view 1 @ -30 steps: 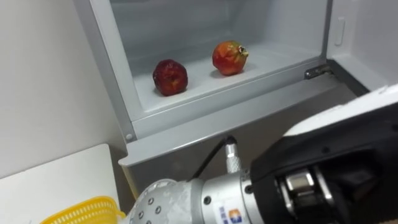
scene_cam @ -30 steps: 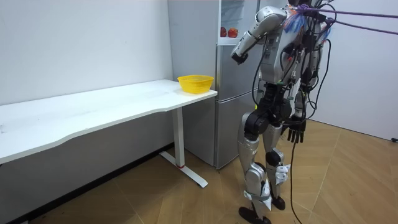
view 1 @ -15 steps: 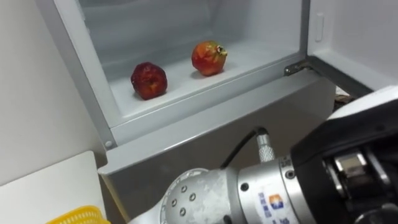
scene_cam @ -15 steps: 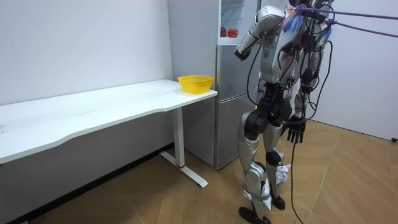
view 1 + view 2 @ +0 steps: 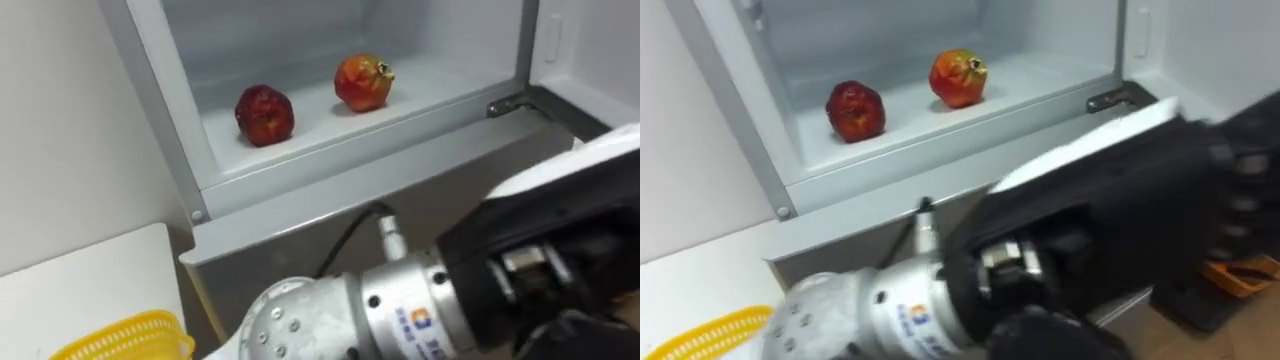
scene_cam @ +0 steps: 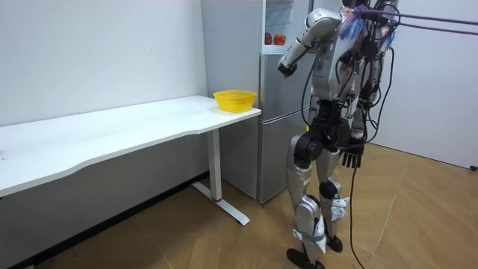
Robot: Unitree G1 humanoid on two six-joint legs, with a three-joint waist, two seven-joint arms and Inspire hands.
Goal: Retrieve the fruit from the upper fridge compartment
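Near the front edge of the open upper part of the fridge (image 5: 300,190) lie a dark red fruit (image 5: 265,114) and, to its right, an orange-red fruit (image 5: 363,81). The left hand (image 5: 1120,210) is raised before the fridge's ledge, below both fruits and touching neither; whether it is clenched I cannot tell. The right hand (image 6: 351,158) hangs with loose fingers, away from the fridge.

We see a dark red fruit (image 5: 264,114) and an orange-red fruit (image 5: 363,82) on the white shelf (image 5: 320,126) of a grey fridge (image 6: 276,127), a yellow lattice-patterned basket (image 5: 125,338) on a white table (image 5: 80,290), and a brown herringbone floor (image 6: 418,224).
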